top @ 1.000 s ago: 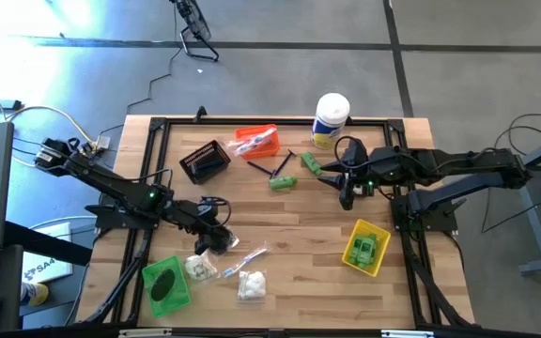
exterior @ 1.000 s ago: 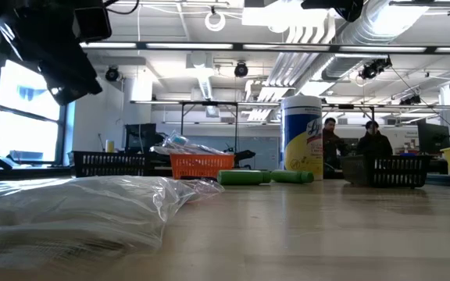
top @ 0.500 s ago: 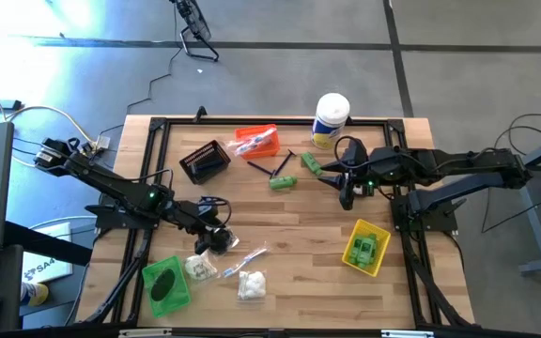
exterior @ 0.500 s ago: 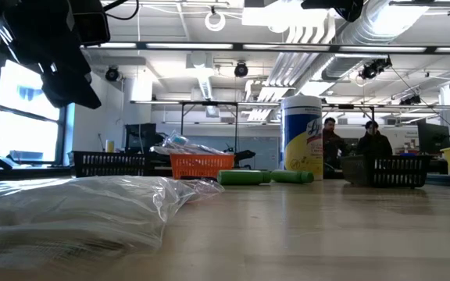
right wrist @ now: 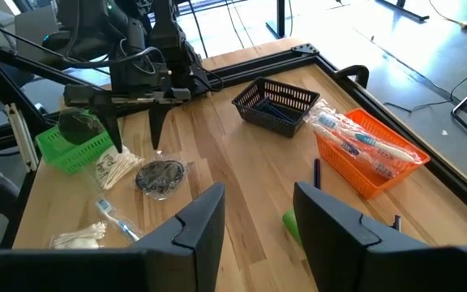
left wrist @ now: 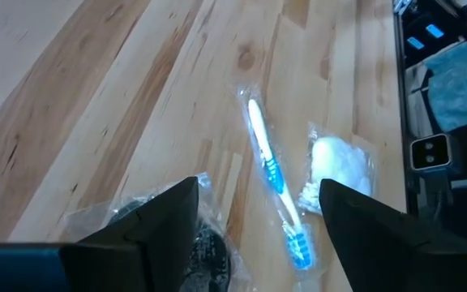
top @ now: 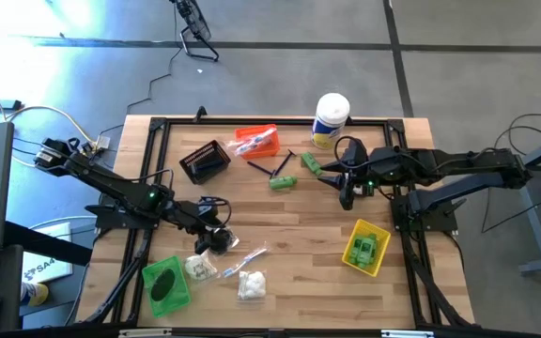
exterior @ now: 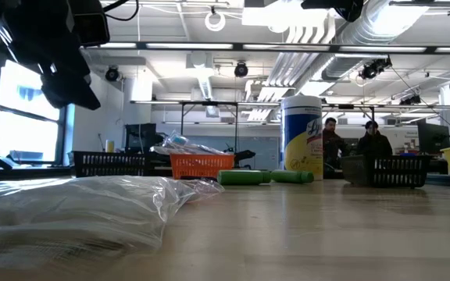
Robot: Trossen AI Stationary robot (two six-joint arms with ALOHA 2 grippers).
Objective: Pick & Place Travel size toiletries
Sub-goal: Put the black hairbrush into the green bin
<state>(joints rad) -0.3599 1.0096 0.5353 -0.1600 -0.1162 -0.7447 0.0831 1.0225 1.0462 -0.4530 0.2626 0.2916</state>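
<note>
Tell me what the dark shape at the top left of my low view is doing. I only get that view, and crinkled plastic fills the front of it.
Observer: That is the left pincer. It is open and holds nothing, and it hangs close over a dark round bundle in clear wrap.
Operator: Anything else lying near it?
Observer: A wrapped toothbrush and a bag of white puffs lie on the table beside the bundle.
Operator: And the other arm?
Observer: The right pincer waits open and empty over the table's right half, near a green bottle.
</note>
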